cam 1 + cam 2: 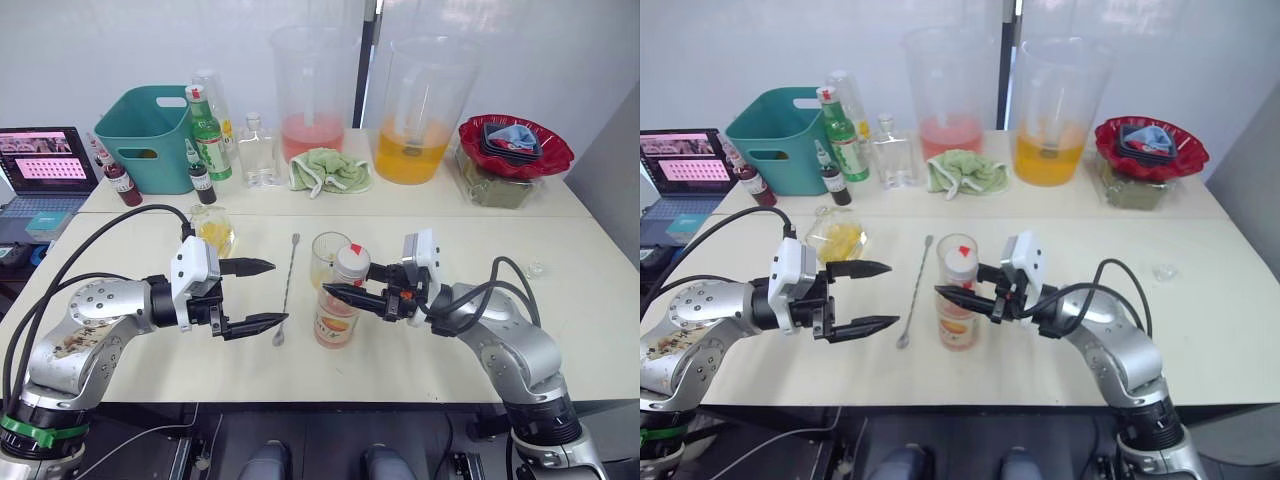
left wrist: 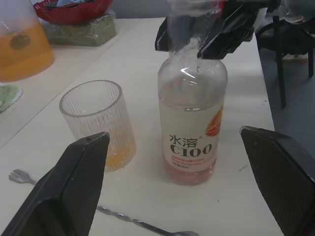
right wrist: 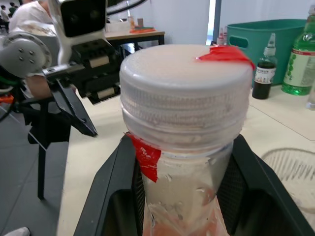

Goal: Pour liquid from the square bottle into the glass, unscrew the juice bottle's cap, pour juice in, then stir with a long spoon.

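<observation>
Right gripper (image 1: 348,294) clenches the juice bottle's (image 1: 337,318) neck under its cap (image 3: 186,78), frame centre; left gripper (image 1: 262,296) gapes wide, empty, beside the spoon (image 1: 286,290); glass (image 1: 327,255) just behind the bottle.

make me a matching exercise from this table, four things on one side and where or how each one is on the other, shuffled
Things:
1. juice bottle
2. spoon
3. glass
4. green cloth

Descriptions:
A. lying flat between the two grippers
B. bunched up in front of the pink pitcher
C. neck held between the right gripper fingers, cap on
D. upright just behind the bottle, a little yellow liquid in it

Pairs: 1-C, 2-A, 3-D, 4-B
</observation>
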Motion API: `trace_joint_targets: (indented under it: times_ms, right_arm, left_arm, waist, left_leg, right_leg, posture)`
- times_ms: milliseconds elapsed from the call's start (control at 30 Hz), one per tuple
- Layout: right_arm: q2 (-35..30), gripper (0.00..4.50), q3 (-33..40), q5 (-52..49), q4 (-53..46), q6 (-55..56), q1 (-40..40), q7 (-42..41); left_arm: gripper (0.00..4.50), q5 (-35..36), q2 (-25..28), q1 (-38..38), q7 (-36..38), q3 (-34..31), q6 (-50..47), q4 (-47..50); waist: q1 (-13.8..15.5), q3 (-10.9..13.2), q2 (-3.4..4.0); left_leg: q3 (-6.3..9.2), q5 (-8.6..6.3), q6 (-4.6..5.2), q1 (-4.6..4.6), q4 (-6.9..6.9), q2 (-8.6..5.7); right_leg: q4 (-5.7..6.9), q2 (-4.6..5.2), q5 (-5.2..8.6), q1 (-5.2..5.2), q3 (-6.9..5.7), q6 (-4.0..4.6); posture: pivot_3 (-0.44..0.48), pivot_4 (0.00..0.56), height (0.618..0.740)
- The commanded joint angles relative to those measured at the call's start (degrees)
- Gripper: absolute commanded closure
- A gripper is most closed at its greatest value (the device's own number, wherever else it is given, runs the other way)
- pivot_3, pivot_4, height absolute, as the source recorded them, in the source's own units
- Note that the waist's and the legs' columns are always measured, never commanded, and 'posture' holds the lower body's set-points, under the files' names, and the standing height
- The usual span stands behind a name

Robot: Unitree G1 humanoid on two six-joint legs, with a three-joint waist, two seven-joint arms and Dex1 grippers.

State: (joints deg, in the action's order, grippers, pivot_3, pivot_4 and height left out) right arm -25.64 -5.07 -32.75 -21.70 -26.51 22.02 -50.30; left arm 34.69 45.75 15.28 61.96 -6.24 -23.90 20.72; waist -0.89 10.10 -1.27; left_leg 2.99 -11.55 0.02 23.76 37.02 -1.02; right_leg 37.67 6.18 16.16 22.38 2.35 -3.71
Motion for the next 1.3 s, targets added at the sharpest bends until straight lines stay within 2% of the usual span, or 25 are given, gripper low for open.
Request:
trace_joint_targets:
  times_ms: [33, 200, 367, 567, 667, 900, 967, 1200, 1233, 1300]
  right_arm:
    - [-0.3, 1.78, -0.4, -0.6, -0.9, 1.1, 0.0, -1.8]
    - [-2.7, 0.06, 1.2, -2.2, 2.9, 0.8, 4.1, -6.6]
    - [-6.7, 0.02, 0.3, -3.3, 15.1, 3.4, 12.6, -22.1]
    - [-5.3, 0.02, -5.1, -0.6, 32.7, 4.8, 25.4, -39.0]
    - [-3.6, 0.02, -5.8, -1.2, 36.0, 4.7, 28.4, -41.9]
    - [-0.9, 0.02, -9.9, -1.3, 40.7, 10.2, 30.8, -42.2]
    - [-0.4, 0.53, -10.7, -0.5, 42.5, 12.9, 30.9, -42.2]
    - [-3.3, 2.84, -11.5, -4.3, 41.3, 14.2, 30.3, -42.2]
    - [-3.8, 3.06, -10.9, -4.6, 40.4, 13.5, 29.9, -42.2]
    - [-4.4, 3.14, -8.6, -4.5, 37.0, 11.2, 28.5, -41.0]
  left_arm:
    - [0.00, 0.6, 0.6, 0.1, 0.0, -1.7, 0.6, 1.5]
    - [0.00, 0.5, 0.7, 0.0, -0.1, -1.8, 0.4, 1.5]
    - [0.00, 1.4, 0.4, -0.9, -1.6, -2.8, -0.8, 2.6]
    - [0.00, 4.1, 1.8, -4.8, -2.9, -5.8, -3.9, 7.5]
    - [0.00, 5.5, 2.8, -6.7, -3.6, -7.6, -5.3, 9.6]
    - [0.00, 8.6, 2.5, -8.7, -7.0, -11.4, -7.1, 13.3]
    - [0.00, 9.0, 2.6, -8.8, -7.6, -11.6, -7.5, 13.8]
    - [0.00, 7.1, 2.8, -8.3, -7.8, -9.3, -6.2, 13.4]
    - [0.00, 6.8, 2.7, -7.9, -7.5, -8.6, -6.0, 13.2]
    - [0.00, 6.9, 1.6, -6.3, -7.2, -7.3, -5.4, 11.7]
  waist:
    - [0.0, 0.0, 0.00]
    - [0.0, 0.0, 0.00]
    - [0.0, 0.0, 0.00]
    - [-0.7, 0.0, -0.01]
    - [-0.9, 0.0, 0.00]
    - [-0.3, 0.0, 0.00]
    - [-0.3, 0.0, 0.00]
    - [0.0, 0.0, 0.01]
    - [0.0, 0.0, 0.00]
    - [0.1, 0.0, 0.00]
  left_leg:
    - [0.00, 0.00, 0.00, 0.00, 0.00, 0.00]
    - [0.00, 0.00, 0.00, -0.01, 0.01, 0.00]
    - [-0.03, 0.01, -0.01, -0.04, 0.02, 0.01]
    - [-0.01, 0.00, -0.01, -0.04, -0.02, 0.03]
    - [0.01, 0.00, 0.00, -0.04, -0.06, 0.05]
    - [0.02, -0.01, -0.01, -0.03, -0.05, 0.03]
    - [0.02, 0.00, -0.02, -0.03, -0.05, 0.03]
    - [0.01, 0.00, -0.02, -0.02, -0.05, 0.02]
    - [0.00, 0.00, -0.03, -0.01, -0.05, 0.01]
    - [0.00, 0.00, -0.03, -0.01, -0.05, 0.02]
  right_leg:
    - [-0.01, 0.00, 0.00, 0.00, 0.00, 0.00]
    - [-0.01, 0.00, 0.00, -0.01, 0.01, 0.00]
    - [-0.03, 0.00, 0.00, -0.04, -0.01, 0.00]
    - [0.00, -0.02, 0.00, 0.00, -0.01, 0.00]
    - [0.02, -0.03, 0.00, 0.02, -0.02, 0.01]
    - [0.01, 0.00, -0.01, 0.03, -0.02, 0.01]
    - [0.00, 0.00, -0.01, 0.03, -0.02, 0.01]
    - [0.02, 0.01, -0.01, 0.06, -0.01, 0.02]
    - [0.01, 0.01, -0.01, 0.07, 0.00, 0.02]
    - [0.01, 0.01, -0.01, 0.07, -0.01, 0.03]
  posture:
    - [0.000, 0.150, 0.740]
    - [0.000, 0.150, 0.740]
    - [0.000, 0.150, 0.740]
    - [0.000, 0.150, 0.740]
    - [0.000, 0.150, 0.740]
    - [0.000, 0.150, 0.740]
    - [0.000, 0.150, 0.740]
    - [0.000, 0.150, 0.740]
    - [0.000, 0.150, 0.740]
    - [0.000, 0.150, 0.740]
